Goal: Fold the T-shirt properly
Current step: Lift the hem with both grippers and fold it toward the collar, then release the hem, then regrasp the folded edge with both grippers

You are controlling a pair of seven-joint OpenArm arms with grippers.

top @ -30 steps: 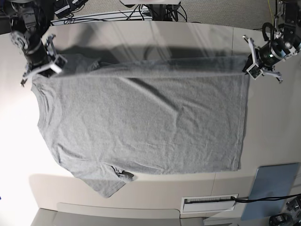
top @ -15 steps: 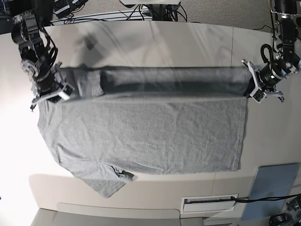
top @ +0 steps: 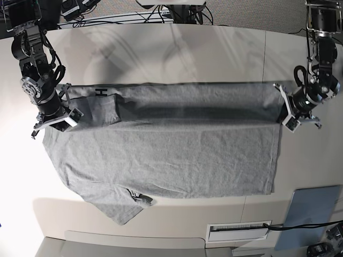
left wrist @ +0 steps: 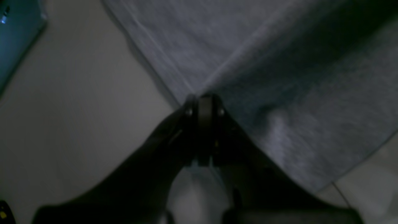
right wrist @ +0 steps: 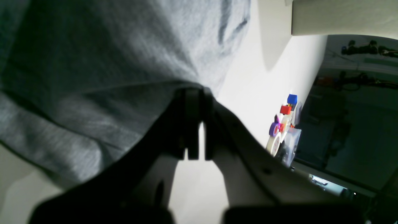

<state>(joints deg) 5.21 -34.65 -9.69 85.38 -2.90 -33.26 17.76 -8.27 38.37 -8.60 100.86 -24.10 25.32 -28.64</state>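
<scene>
The grey T-shirt point(top: 171, 155) lies spread on the table, neck to the left. Its far long edge is raised and turned over toward the front as a darker band point(top: 187, 104), and a black letter H point(top: 101, 92) shows on the turned-over side. My left gripper point(top: 285, 119) is shut on the T-shirt's hem corner at the right. In the left wrist view the closed fingertips point(left wrist: 203, 101) pinch the T-shirt point(left wrist: 279, 77). My right gripper point(top: 60, 120) is shut on the shoulder end at the left. In the right wrist view the T-shirt point(right wrist: 108, 62) drapes over its closed tips point(right wrist: 194, 93).
A grey-blue board point(top: 311, 206) lies at the front right corner, with a white slotted panel point(top: 238, 231) beside it. Cables run along the back edge point(top: 161, 13). Small coloured toys point(right wrist: 284, 124) sit at the table's edge in the right wrist view.
Both grippers have carried the T-shirt's far edge toward the front, over the body. The turned-over band has widened and the black lettering now shows.
</scene>
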